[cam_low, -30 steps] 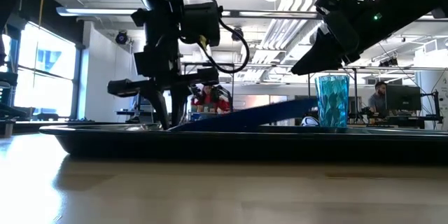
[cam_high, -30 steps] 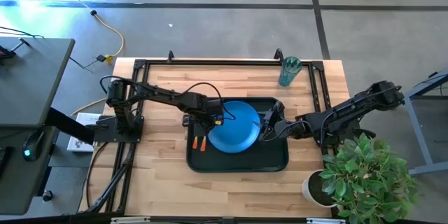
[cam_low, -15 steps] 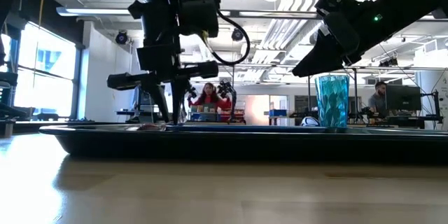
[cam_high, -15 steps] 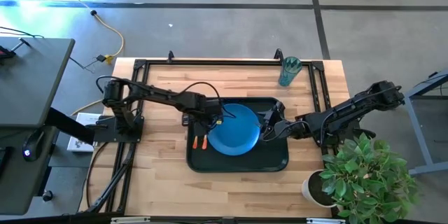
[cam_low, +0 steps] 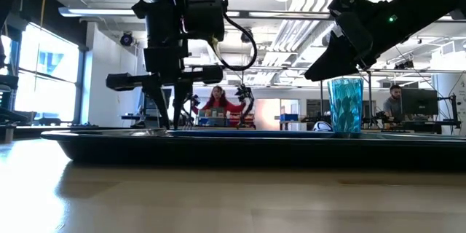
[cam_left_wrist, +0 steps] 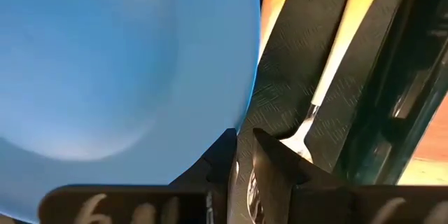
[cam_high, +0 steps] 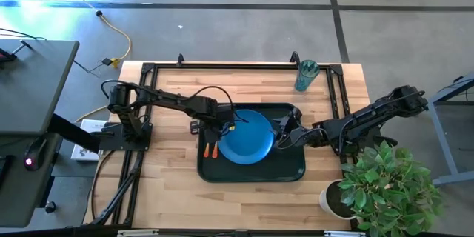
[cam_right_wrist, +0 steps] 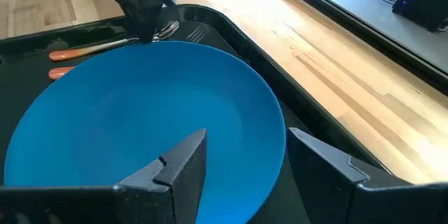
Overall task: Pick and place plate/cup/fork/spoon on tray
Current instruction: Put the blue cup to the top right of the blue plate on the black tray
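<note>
Since the plate (cam_high: 246, 135) lies flat inside the tray (cam_high: 252, 178), the right gripper (cam_high: 280, 137) sits at its nearest job already done: its fingers (cam_right_wrist: 176, 162) are partly open and hold nothing, poised low over the plate's rim on the side facing that arm. Across the plate, the left gripper (cam_high: 222, 124) hangs over the tray floor with its fingers (cam_left_wrist: 225, 155) drawn close together on the fork. The spoon (cam_right_wrist: 164, 30) rests alongside the fork, both handles running roughly parallel to the tray's short side.

That leaves the cup (cam_high: 306, 75) as the one piece off the tray. It stands upright on the table (cam_high: 170, 192), long axis vertical, well apart from both grippers. From the right gripper it lies toward the table's far edge and a little outward, back along that arm's own side. From the left gripper it is across the whole plate. The right arm looks clearly the nearer, so I judge the reach falls to it.

No brand, label or readable writing shows on any item.
</note>
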Available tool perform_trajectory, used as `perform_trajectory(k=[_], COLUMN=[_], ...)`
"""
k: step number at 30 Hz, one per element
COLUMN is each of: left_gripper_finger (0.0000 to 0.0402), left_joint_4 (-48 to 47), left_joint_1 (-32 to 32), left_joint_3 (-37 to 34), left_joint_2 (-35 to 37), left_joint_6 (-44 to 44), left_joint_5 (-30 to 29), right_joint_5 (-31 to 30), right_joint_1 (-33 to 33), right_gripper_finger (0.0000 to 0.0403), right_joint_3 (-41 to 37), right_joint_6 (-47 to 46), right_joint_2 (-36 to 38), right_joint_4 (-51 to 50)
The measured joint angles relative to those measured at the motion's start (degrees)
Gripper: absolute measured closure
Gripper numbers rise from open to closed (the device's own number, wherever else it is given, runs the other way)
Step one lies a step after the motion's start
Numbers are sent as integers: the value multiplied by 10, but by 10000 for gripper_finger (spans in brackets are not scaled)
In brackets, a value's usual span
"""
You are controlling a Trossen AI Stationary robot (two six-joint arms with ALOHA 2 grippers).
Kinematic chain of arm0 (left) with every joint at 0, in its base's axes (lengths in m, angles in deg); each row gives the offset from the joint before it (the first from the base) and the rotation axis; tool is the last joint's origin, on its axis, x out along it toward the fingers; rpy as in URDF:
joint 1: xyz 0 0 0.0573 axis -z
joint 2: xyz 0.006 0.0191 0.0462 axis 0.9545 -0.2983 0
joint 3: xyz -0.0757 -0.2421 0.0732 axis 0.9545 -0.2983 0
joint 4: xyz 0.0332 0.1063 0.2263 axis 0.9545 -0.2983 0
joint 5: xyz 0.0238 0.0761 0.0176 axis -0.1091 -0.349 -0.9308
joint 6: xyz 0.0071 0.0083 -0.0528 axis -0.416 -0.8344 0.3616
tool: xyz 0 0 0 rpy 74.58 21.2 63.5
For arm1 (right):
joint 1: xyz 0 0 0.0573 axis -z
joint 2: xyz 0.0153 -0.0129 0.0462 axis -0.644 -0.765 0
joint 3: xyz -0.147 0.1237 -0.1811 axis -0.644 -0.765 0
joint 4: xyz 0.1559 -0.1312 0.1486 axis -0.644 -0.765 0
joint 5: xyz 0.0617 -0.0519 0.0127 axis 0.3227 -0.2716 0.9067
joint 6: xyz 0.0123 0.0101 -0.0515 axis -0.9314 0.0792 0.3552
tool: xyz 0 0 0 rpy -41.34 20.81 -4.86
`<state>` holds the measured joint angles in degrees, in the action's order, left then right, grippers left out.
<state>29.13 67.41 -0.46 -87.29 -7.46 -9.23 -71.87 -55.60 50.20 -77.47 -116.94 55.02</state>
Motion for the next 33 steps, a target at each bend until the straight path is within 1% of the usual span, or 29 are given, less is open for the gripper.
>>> perform_trajectory(k=[5, 7, 10, 12, 14, 16, 19, 21, 23, 26, 30, 33], left_gripper_finger=[367, 367, 367, 367, 367, 367, 367, 367, 367, 367, 367, 367], left_joint_4=[-3, 3, 7, 13, 31, 59, 141, 201, 247, 301, 368, 433], left_joint_1=[0, -2, -10, -21, -36, -57, -89, -108, -125, -142, -157, -166], left_joint_3=[0, 0, 0, 0, 0, 0, -4, -4, -4, -4, -4, -4], left_joint_2=[11, 21, 42, 58, 75, 88, 98, 98, 94, 89, 89, 89], left_joint_6=[42, 62, 106, 147, 206, 276, 431, 548, 631, 707, 782, 838], left_joint_5=[4, 10, 26, 28, 37, 59, 86, 86, 86, 85, 86, 85], right_joint_5=[-47, -56, -61, -76, -83, -86, -92, -106, -117, -145, -207, -243], right_joint_1=[0, 0, 0, 0, 1, 2, 2, 1, -2, -8, -7, 16], right_gripper_finger=[213, 213, 213, 213, 213, 213, 213, 213, 213, 213, 213, 213], right_joint_3=[0, 0, 0, -1, -1, -1, -1, -1, -1, -1, -1, -1], right_joint_6=[-11, -17, -29, -37, -40, -40, -40, -46, -62, -113, -192, -196], right_joint_2=[0, 0, 0, 2, 6, 15, 38, 63, 90, 137, 197, 240], right_joint_4=[0, 0, 2, 1, -1, -1, -13, -29, -55, -131, -235, -272])
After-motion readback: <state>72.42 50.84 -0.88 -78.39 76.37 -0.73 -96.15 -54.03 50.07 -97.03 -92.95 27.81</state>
